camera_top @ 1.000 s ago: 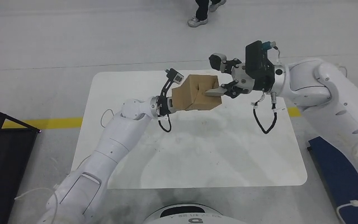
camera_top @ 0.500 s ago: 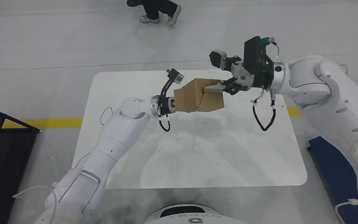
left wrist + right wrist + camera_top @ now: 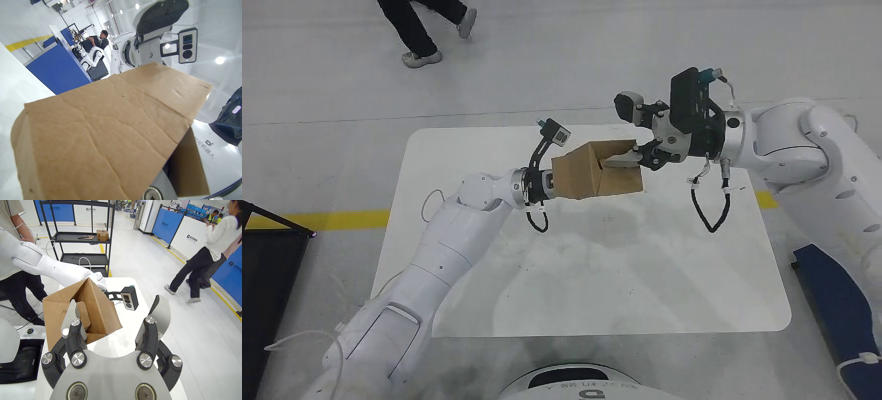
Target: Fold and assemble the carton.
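The carton (image 3: 592, 172) hangs above the bench (image 3: 592, 290), already opened into a square tube. The left gripper (image 3: 548, 181) carries it by the end away from the other arm, its jaws apparently clamped on the cardboard. The right gripper (image 3: 115, 308) has its jaws spread, with one finger (image 3: 72, 308) poking into the open end beside a rounded inner flap (image 3: 84, 313). That end is not yet closed, so tucking its flaps remains.

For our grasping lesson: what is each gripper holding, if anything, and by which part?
Left gripper holds the carton by the end away from the right gripper, which is open, holding nothing.
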You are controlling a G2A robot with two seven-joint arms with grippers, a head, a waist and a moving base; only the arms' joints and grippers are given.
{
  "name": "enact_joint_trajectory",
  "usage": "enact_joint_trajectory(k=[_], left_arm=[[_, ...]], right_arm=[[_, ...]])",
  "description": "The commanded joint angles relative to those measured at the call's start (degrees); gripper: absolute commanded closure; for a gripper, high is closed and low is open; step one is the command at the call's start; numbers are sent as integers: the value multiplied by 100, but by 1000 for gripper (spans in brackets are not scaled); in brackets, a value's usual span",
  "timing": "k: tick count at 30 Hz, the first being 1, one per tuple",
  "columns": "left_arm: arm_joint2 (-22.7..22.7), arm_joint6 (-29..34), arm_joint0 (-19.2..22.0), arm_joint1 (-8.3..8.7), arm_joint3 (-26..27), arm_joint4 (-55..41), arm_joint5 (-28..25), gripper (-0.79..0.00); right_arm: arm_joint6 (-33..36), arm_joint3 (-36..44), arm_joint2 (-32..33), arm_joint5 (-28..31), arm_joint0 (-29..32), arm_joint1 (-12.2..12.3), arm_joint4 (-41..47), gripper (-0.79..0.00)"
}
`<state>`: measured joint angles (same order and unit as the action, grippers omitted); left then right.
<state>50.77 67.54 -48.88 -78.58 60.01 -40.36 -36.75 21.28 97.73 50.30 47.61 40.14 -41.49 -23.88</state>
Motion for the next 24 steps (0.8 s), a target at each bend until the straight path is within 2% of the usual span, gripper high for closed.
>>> enact_joint_trajectory(k=[1,8,17,24], left_arm=[[-7,8,0,2,5,-16,8,0],[-16,4,-13,10,2,-62,4,0],[18,-2,-68,24,7,-184,-2,0],[24,-12,-83,29,26,-192,-12,0]], right_arm=[[14,4,8,-4,5,-14,-29,-665],[-50,52,139,33,67,-50,-68,-696],[-420,170,679,191,404,9,-146,-727],[-185,339,884,190,700,53,-245,-727]])
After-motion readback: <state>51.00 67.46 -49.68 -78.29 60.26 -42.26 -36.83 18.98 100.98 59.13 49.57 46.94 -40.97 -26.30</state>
